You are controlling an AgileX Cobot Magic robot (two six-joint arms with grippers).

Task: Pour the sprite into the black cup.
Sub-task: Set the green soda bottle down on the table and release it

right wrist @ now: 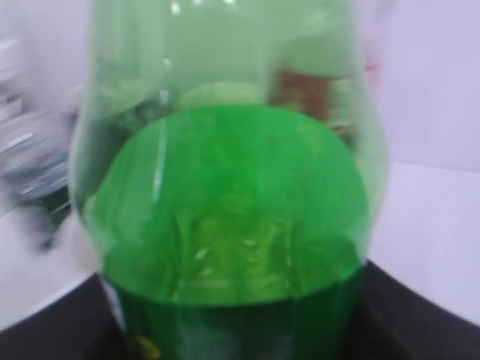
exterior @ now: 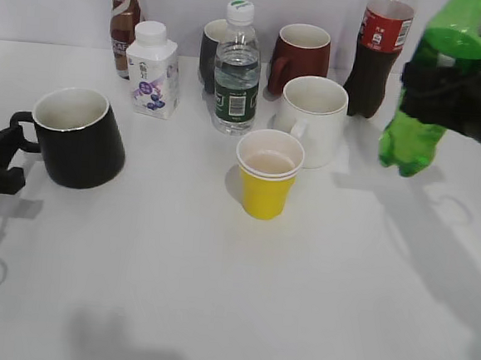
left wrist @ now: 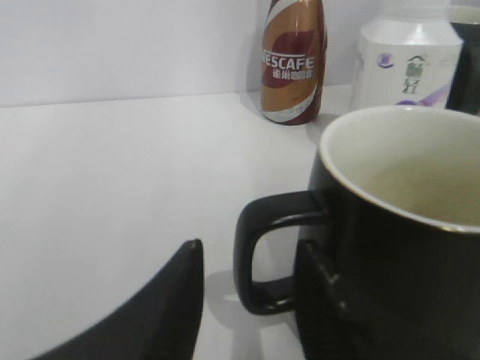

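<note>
Your right gripper (exterior: 452, 88) is clamped on the sprite (exterior: 435, 87), lifted at the right; your left gripper (left wrist: 247, 300), jaws apart, straddles the handle of the black cup (exterior: 77, 138) on the desk (exterior: 298, 301). Lower the bottle upright onto the table at the right, and release it.

I see the green sprite (exterior: 430, 95) tilted, lifted off the table at right; the glossy black cup (exterior: 77, 138) stands upright far left.
</note>
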